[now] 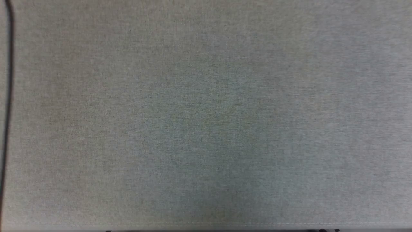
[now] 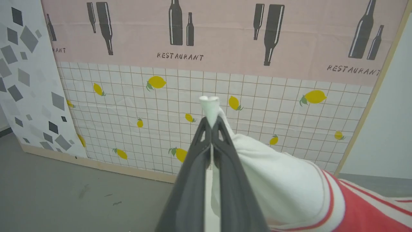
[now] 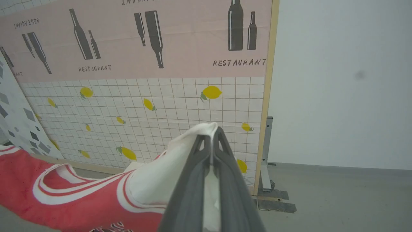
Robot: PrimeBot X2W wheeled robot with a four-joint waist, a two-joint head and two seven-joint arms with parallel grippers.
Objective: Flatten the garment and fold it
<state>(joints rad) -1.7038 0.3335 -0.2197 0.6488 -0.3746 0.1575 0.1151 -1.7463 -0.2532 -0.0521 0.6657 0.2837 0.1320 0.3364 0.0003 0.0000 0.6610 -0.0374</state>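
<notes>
Garment (image 2: 283, 180): held aloft before the lemon-print backdrop (image 2: 145, 106), white fabric pinched in left gripper (image 2: 210, 125) and right gripper (image 3: 210, 135), both clamped tight. Probably stretched between them to land flat on the grey tabletop (image 1: 206, 116).

A: What stands in the way?
B: A printed panel (image 2: 180, 96) upright ahead, with a metal foot (image 3: 268, 180) at its end; the garment (image 2: 289, 183) hangs across the space before it.
A: Open room?
B: Grey floor (image 2: 64, 193) before the panel, and a flat grey cloth surface (image 1: 206, 116) under the head camera

"RESTAURANT" in dark capitals, repeated under bottle silhouettes (image 2: 176, 22) on the pink wall panel (image 2: 225, 42)
</notes>
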